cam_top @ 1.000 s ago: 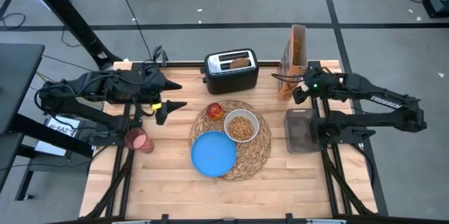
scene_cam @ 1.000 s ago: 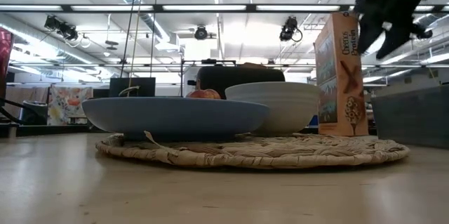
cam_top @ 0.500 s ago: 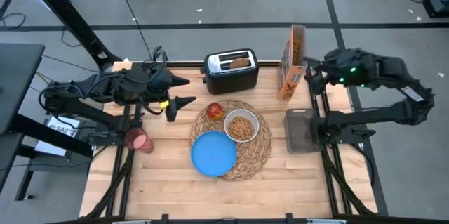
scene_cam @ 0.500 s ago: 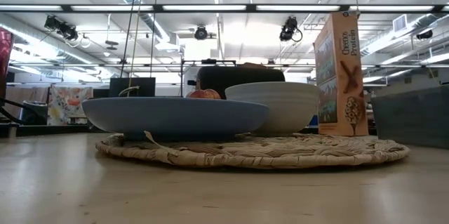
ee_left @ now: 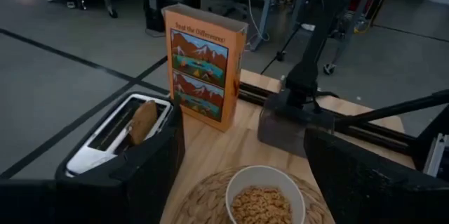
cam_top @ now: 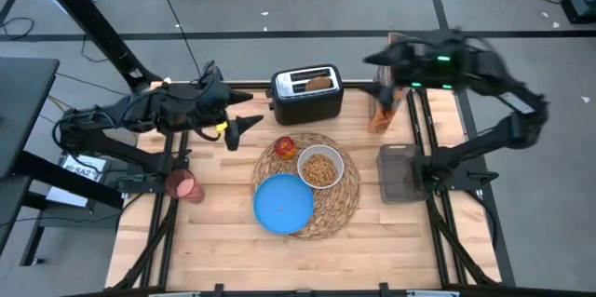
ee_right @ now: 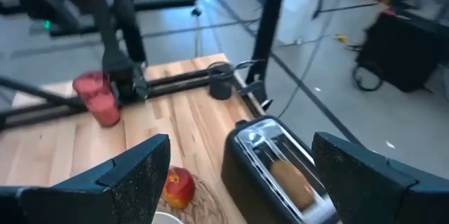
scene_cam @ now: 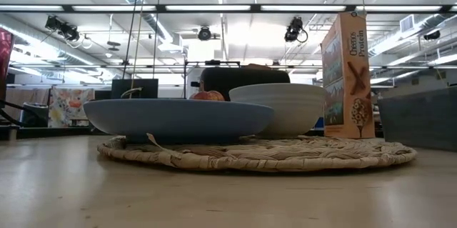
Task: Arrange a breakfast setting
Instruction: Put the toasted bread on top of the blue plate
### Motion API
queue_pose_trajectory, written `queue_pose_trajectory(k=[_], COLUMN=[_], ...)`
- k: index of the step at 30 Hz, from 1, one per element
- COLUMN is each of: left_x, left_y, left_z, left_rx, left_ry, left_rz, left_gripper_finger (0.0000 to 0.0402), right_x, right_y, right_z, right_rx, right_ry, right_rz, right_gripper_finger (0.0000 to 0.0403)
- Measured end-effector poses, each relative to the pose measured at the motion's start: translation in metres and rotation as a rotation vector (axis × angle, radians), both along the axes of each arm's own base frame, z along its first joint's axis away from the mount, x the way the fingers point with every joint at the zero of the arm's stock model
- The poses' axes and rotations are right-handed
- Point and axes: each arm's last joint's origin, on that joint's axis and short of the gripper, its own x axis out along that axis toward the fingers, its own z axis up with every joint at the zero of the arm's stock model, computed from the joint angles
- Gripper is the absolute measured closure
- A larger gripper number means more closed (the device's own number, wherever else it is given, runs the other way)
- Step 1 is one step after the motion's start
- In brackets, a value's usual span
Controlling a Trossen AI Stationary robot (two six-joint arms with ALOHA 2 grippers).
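A round straw placemat [cam_top: 337, 206] lies mid-table and bears a blue plate [cam_top: 283, 205], a white bowl [cam_top: 320, 168] of cereal and a small red fruit [cam_top: 285, 146]. A toast slice [cam_top: 318, 81] stands in one slot of the black toaster [cam_top: 306, 98] at the far edge. A pink cup [cam_top: 183, 185] stands at the table's left edge. My left gripper [cam_top: 246, 112] hovers open, left of the toaster. My right gripper [cam_top: 371, 58] is open and high in the air, between the toaster and the cereal box [cam_top: 385, 101]. Both wrist views look past open fingers at the toaster [ee_left: 126, 136] [ee_right: 277, 164].
The orange cereal box [scene_cam: 348, 74] stands upright at the far right, behind a dark tray [cam_top: 399, 174]. Bare wood lies along the near edge and left of the placemat [scene_cam: 257, 153]. The low view shows plate [scene_cam: 178, 117] and bowl [scene_cam: 278, 106], no gripper.
My right gripper has risen quickly from beside the cereal box and swung toward the table's left, toward the toaster, rolling as it went; it stays open. My left gripper has edged toward the toaster and tipped nearer to level. The box and the dishes have kept still.
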Motion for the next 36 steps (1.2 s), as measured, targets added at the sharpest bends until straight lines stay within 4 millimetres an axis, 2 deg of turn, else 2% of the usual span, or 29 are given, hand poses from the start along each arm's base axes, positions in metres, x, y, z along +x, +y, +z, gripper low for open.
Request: queue_pose_trajectory(k=[4, 8, 15, 21, 27, 36], left_x=[-0.011, -0.033, -0.058, -0.058, -0.059, -0.059], left_y=[0.003, 0.004, 0.002, -0.002, -0.007, -0.014], left_z=[-0.003, -0.002, -0.003, -0.006, -0.007, -0.007], left_rx=[0.016, 0.005, -0.032, -0.036, -0.048, -0.068], left_ry=[0.060, 0.096, 0.134, 0.173, 0.172, 0.168], left_rz=[-0.004, 0.000, 0.000, -0.025, -0.048, -0.085], left_gripper_finger=[0.0088, 0.0088, 0.0088, 0.0088, 0.0088, 0.0089], right_x=[0.047, 0.088, 0.131, 0.139, 0.135, 0.132], right_y=[-0.022, -0.051, -0.107, -0.147, -0.172, -0.187], right_z=[-0.019, -0.049, -0.106, -0.142, -0.169, -0.184], right_rx=[-0.001, 0.008, 0.065, 0.104, 0.105, 0.147], right_ry=[0.059, 0.163, 0.342, 0.449, 0.588, 0.616], right_rz=[0.058, 0.059, 0.014, -0.018, 0.003, 0.054], right_gripper_finger=[0.0055, 0.0055, 0.0062, 0.0123, 0.0181, 0.0195])
